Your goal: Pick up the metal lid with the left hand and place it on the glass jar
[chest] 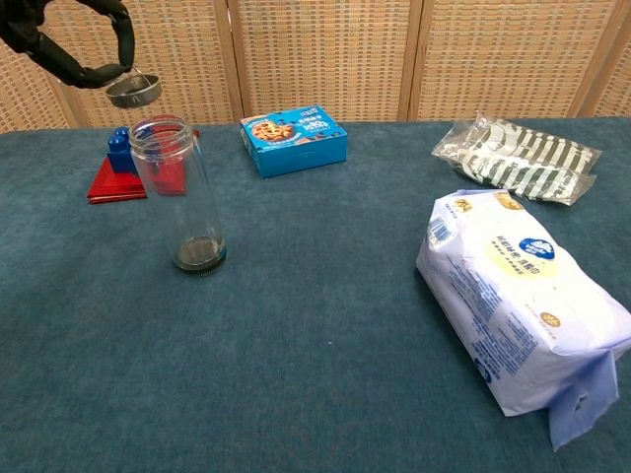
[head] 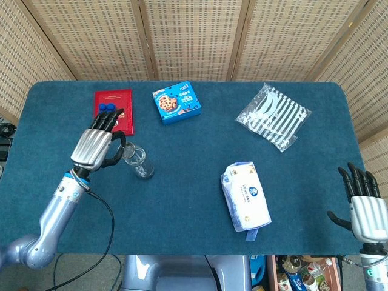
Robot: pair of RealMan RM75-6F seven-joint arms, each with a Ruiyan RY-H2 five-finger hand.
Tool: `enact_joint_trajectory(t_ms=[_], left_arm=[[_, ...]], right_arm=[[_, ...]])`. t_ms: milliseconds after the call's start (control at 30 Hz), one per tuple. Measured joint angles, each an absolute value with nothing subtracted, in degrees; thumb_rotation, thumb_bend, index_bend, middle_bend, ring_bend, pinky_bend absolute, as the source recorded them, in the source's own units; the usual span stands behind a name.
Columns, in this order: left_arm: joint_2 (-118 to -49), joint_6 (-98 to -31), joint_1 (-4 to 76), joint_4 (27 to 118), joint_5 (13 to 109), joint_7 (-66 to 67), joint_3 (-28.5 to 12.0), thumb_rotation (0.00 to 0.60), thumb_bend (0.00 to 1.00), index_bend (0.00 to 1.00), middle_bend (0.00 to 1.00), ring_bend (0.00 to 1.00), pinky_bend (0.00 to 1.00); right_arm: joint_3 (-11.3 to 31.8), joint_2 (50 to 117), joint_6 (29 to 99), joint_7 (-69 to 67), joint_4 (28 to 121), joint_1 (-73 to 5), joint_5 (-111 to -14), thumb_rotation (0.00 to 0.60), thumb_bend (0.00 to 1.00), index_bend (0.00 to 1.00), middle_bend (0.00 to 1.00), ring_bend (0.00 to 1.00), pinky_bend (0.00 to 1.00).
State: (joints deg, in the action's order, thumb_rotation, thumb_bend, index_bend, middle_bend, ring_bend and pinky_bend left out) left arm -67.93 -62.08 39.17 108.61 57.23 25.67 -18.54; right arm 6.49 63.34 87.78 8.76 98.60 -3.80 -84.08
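A folding screen of woven cane panels in pale wooden frames point(head: 194, 36) closes off the far side. In front of it stands a rectangular table covered in dark teal felt point(head: 194, 194). Light is even and soft, casting faint shadows.

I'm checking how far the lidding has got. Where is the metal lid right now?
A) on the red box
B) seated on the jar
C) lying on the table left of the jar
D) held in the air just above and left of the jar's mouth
D: in the chest view the left hand pinches the lid in its fingers, clear of the jar, whose mouth is open.
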Motion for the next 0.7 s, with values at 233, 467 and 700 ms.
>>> enact_joint_trajectory(t_ms=[233, 467, 700], left_arm=[[-71.51, -63.49, 42.39, 108.29, 53.09, 30.39, -17.35, 0.6, 0.48, 0.57, 0.0, 0.0, 0.0], [-72.24, -63.95, 42.66, 106.98, 52.52, 29.7, -16.4, 0.6, 0.48, 0.57, 0.0, 0.0, 0.0], [-72.41, -63.85, 42.51, 105.33, 53.67, 27.53, -15.28, 0.6, 0.48, 0.57, 0.0, 0.0, 0.0]], right_arm=[[6.72, 63.04, 87.86, 8.02, 98.59, -3.76, -83.74, 0.6, 0.0, 0.0, 0.0, 0.0, 0.0], [6.83, 62.83, 87.76, 7.51, 98.59, -3.75, -83.39, 0.6, 0.0, 0.0, 0.0, 0.0, 0.0], [6.78, 62.98, 87.7, 7.86, 98.49, -3.81, -83.39, 0.6, 0.0, 0.0, 0.0, 0.0, 0.0]])
